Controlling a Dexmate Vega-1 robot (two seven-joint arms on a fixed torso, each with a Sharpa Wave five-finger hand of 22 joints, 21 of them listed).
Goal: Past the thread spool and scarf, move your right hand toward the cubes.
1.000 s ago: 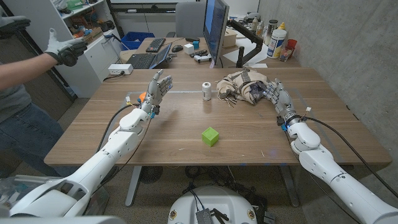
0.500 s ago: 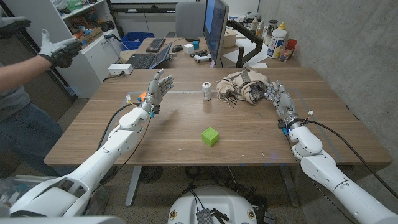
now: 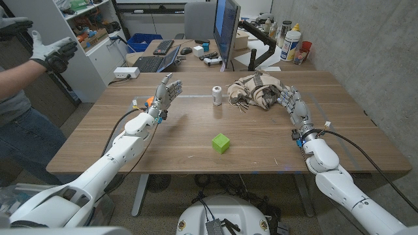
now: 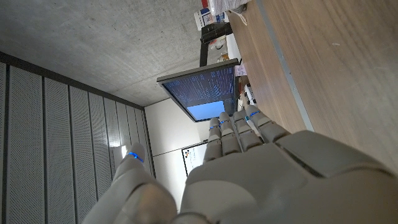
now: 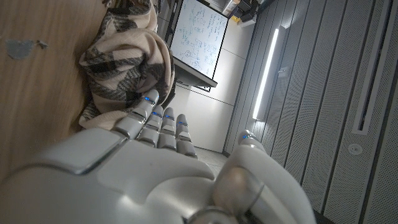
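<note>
Counter (image 3: 196, 130) of wood fills mid-frame, monitor (image 3: 226, 26) behind at top. Green cube (image 3: 221, 143) sits center, thread spool (image 3: 217, 95) above it, scarf (image 3: 258, 91) upper right. Right robot hand (image 3: 292, 104) stands beside the scarf, fingers spread, holding nothing; left robot hand (image 3: 165, 94) raised, spread too.

This looks like a lab or work office: bare grey concrete walls (image 3: 366, 59), a computer screen (image 3: 226, 29) with keyboards (image 3: 163, 47) on a desk at 12 o'clock, white shelves (image 3: 72, 26) full of tools at 10 o'clock, and a whiteboard (image 5: 199, 40) on the wall.
</note>
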